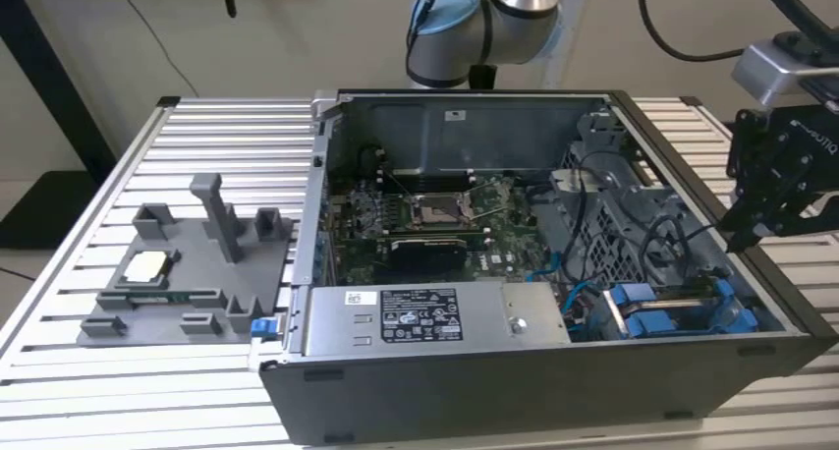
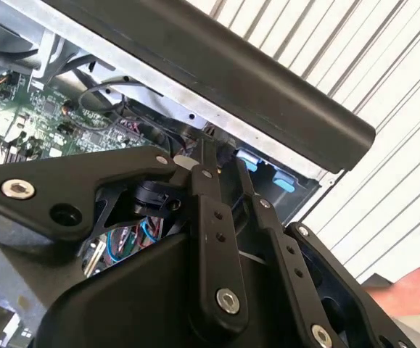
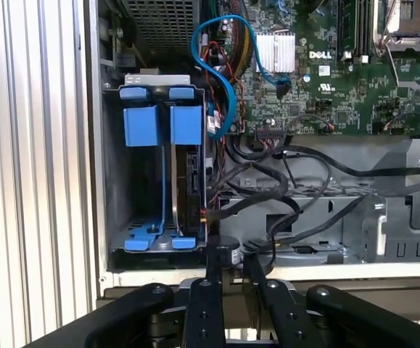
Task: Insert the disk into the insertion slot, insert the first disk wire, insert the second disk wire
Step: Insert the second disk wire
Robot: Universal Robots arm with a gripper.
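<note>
jaws: the gripper (image 3: 231,257) has its two fingers (image 3: 214,270) drawn close, with a narrow dark gap between them in both wrist views; nothing can be seen gripped in the gap.
gripper place: in the exterior view the gripper (image 1: 748,229) hangs over the case (image 1: 525,391) wall on the exterior view's right, beside the insertion slot and touching nothing.
the insertion slot: the insertion slot (image 1: 662,308) is at the near corner of the case on the exterior view's right; in the first wrist view its blue rails and tabs (image 3: 141,123) frame two narrow bays side by side.
the disk: the disk (image 3: 189,185) stands on edge inside the bay nearer the cables, between the blue tabs.
wires: a blue cable (image 3: 228,80) loops down from the motherboard (image 3: 340,80) to the disk's edge, and black cables (image 3: 297,188) run toward that same edge.
hard to make out: whether either cable is plugged into the disk cannot be told, since the ends lie in shadow by the bay wall.
cut off: the gripper's body covers the lower part of both wrist views; a person's hand (image 2: 413,290) is cut by the frame edge in the second wrist view.
elsewhere: a silver power-supply box (image 1: 419,317) lies along the near wall, and a grey fixture tray (image 1: 196,273) sits on the slatted table (image 1: 79,371) at the exterior view's left, well apart.
</note>
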